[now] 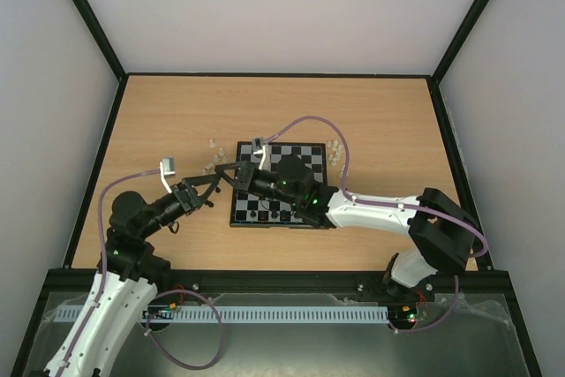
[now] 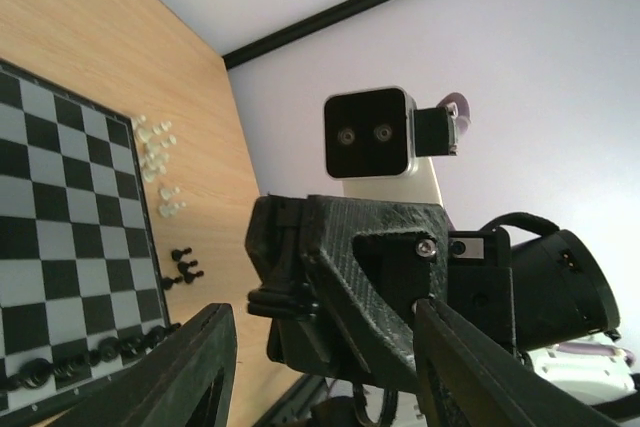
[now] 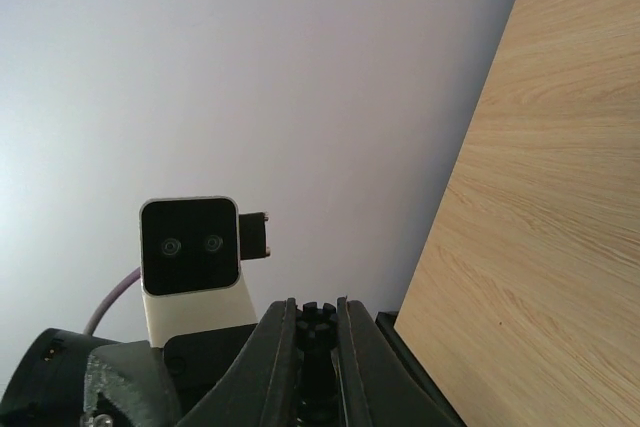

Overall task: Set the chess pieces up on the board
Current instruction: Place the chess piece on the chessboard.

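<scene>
Pinched in my right claw (image 3: 316,312) was a small black castle-topped chess piece (image 3: 318,332), lengthwise along the jaws; my left claw (image 2: 322,347), jaws apart, faced it from eight o'clock, the black-and-grey checkered board (image 2: 70,237) at three.

Whitish chess pieces (image 2: 155,152) lie beside the board (image 2: 70,227)

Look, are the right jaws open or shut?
Shut. In the right wrist view the right jaws sit nearly together, pinching a small black chess piece.
</scene>
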{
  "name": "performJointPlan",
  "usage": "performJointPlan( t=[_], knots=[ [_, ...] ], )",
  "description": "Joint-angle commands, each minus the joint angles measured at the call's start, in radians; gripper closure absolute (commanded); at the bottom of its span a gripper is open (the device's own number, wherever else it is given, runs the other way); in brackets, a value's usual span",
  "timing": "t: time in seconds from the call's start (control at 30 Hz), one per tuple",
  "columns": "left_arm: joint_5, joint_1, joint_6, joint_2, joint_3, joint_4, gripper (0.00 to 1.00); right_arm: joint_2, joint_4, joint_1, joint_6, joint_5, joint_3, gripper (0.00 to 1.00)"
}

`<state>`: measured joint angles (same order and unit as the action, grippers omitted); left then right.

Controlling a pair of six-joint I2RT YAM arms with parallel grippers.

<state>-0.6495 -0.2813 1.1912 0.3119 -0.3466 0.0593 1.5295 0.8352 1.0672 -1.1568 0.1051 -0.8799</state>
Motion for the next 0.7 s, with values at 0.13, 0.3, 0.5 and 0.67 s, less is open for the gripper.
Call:
performJointPlan(
  t=[0.13,0.3,0.5,0.67],
  knots=[
    [0.104,-0.004,-0.028,-0.031,0.013,-0.03,0.6,-0.024,0.094,-0.02,-0.032,0.011,0.042,0.96],
    [0.107,-0.003,-0.025,-0.027,0.028,-0.017,0.62,-0.015,0.109,-0.025,-0.045,0.03,0.04,0.96],
    [0.106,-0.003,-0.016,-0.022,0.029,-0.004,0.67,0.017,0.134,-0.024,-0.067,0.052,0.02,0.96],
    [0.108,-0.003,-0.009,-0.019,0.033,0.007,0.68,0.044,0.143,-0.025,-0.079,0.069,0.004,0.96]
  ],
)
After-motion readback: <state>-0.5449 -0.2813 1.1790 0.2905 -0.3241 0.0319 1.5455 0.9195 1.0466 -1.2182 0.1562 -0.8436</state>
